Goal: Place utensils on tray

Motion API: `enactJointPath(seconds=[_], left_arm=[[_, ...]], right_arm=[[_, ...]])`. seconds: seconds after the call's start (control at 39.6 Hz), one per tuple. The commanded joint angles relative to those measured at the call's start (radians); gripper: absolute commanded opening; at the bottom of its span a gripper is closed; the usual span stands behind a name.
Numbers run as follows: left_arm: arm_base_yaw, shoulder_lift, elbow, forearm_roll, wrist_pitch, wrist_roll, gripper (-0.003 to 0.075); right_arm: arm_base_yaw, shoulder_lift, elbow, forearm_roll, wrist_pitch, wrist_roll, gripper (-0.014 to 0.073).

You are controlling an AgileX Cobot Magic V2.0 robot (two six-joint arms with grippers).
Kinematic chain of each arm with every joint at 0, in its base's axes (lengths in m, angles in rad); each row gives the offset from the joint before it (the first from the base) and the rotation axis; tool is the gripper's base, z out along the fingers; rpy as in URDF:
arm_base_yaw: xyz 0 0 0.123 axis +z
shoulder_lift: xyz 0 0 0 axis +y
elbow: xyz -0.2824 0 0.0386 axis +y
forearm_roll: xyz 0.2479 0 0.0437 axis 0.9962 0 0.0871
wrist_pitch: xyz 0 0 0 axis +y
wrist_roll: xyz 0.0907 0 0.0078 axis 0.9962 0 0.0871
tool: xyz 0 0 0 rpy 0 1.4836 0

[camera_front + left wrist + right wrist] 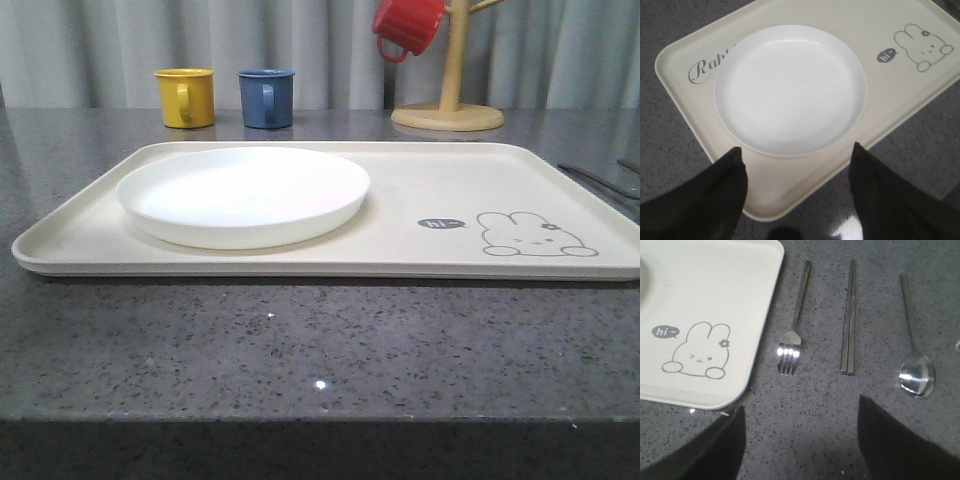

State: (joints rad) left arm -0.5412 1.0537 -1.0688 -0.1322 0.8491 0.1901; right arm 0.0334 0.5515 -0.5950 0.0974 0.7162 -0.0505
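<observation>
The cream tray (420,180) with a grey rabbit drawing lies across the dark speckled counter, also seen as tray (685,55) and tray (715,285). Beside the tray's right edge lie a silver fork (792,335), a pair of chopsticks (849,320) and a spoon (914,365), side by side on the counter. Thin ends of the utensils (600,182) show at the right in the front view. My right gripper (801,412) hangs open above bare counter just short of the fork tines. My left gripper (796,156) is open over the tray's corner, near the plate.
A round white plate (242,195) sits on the tray's left half. Behind the tray stand a yellow mug (186,97), a blue mug (266,97) and a wooden mug tree (450,100) holding a red mug (406,25). Curtains close the back.
</observation>
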Motion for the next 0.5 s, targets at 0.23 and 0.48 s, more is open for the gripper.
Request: enactJointPath(seconds=[0.23, 0.48], left_arm=[[-0.028, -0.55, 0.267, 0.029, -0.067, -0.041, 0.0418], [-0.028, -0.732, 0.336, 0.091, -0.089, -0.041, 0.0418]], right_arm=[[-0.004, 0.008, -0.03, -0.001, -0.068, -0.001, 0.0505], [-0.004, 0.008, -0.03, 0.0, -0.034, -0.001, 0.0505]])
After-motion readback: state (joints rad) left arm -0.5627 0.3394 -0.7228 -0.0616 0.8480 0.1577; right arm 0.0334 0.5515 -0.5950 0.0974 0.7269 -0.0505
